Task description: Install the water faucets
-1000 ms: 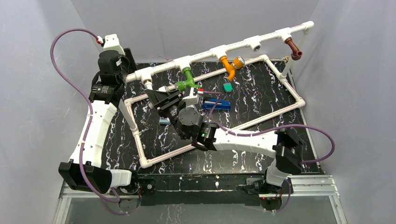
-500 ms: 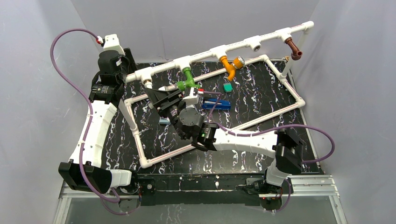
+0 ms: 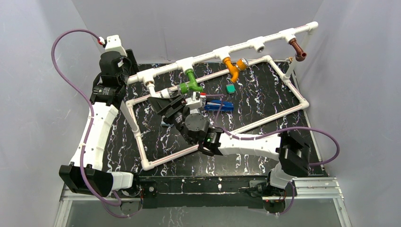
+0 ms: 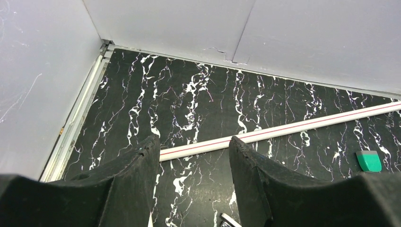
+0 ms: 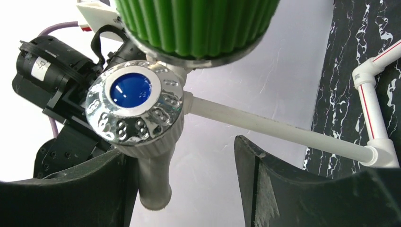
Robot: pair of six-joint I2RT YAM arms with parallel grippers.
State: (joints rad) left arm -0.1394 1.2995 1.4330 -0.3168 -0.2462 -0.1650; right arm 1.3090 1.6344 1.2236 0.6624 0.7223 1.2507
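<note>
The white pipe frame (image 3: pixel 208 56) carries a brown faucet (image 3: pixel 297 49), an orange faucet (image 3: pixel 232 69) and a green faucet (image 3: pixel 191 83). A white faucet (image 3: pixel 163 92) hangs at the leftmost tee. In the right wrist view its chrome knob with a blue centre (image 5: pixel 135 109) and its spout (image 5: pixel 153 184) lie against the left finger, below the green ribbed knob (image 5: pixel 189 23). My right gripper (image 5: pixel 184 151) is open, its right finger well clear of the spout. My left gripper (image 4: pixel 191 144) is open over the black table with nothing between its fingers.
A flat blue box (image 3: pixel 218 106) and a small teal piece (image 3: pixel 230 88) lie on the marbled table inside the frame's base loop (image 3: pixel 283 111). One tee (image 3: pixel 257 45) on the top rail is bare. The base pipe (image 4: pixel 283 130) runs across beyond the left fingers.
The right jaws have spread apart, coming off the white faucet, and the right wrist has drawn back slightly toward the near side. The left arm has not moved.
</note>
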